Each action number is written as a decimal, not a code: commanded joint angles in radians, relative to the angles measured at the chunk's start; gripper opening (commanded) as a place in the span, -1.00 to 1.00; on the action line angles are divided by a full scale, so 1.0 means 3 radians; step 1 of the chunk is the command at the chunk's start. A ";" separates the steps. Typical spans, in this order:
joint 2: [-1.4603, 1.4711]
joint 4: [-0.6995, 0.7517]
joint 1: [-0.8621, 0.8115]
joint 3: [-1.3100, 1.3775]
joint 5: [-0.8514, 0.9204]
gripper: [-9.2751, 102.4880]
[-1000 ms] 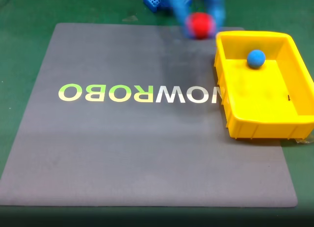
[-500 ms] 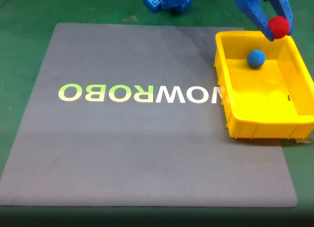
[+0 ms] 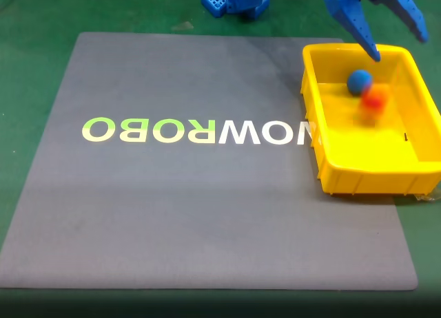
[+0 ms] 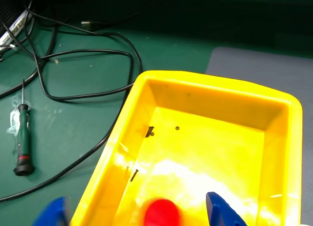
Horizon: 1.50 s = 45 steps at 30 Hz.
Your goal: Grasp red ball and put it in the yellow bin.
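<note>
The red ball [image 3: 374, 98] is a motion-blurred smear inside the yellow bin [image 3: 368, 173], just right of and below the blue ball [image 3: 358, 80] in the fixed view. My blue gripper [image 3: 398, 47] hangs open above the bin's far rim, fingers spread, holding nothing. In the wrist view the red ball [image 4: 161, 212] shows at the bottom edge over the bin's floor, free between the two blue fingertips [image 4: 221, 212] of the gripper [image 4: 136, 206]. The bin's rim [image 4: 210, 81] curves across that view.
The bin stands on the right edge of a grey mat [image 3: 193, 208] with ROBO NOW lettering, on a green table. The arm's blue base [image 3: 234, 0] is at the top. Beside the bin, black cables [image 4: 83, 96] and a screwdriver [image 4: 22, 143] lie on the green surface.
The gripper carried the red ball rightward over the bin, then opened. The ball has dropped out of the fingers into the bin beside the blue ball.
</note>
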<state>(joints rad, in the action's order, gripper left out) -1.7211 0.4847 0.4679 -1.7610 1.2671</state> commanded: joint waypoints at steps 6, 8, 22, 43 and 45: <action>-0.0184 -0.0066 -0.0097 0.0097 -0.0010 -0.18; -0.0230 -0.0041 -0.0107 0.0087 -0.0015 -0.18; -0.2137 0.0348 -0.0332 -0.1534 0.0133 -0.27; -0.5348 0.2076 -0.1718 -0.3676 0.0537 -0.83; -0.5348 0.2122 -0.1820 -0.3804 0.0568 -0.83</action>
<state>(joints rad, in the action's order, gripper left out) -3.3073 1.1060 -0.0353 -2.8854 1.4220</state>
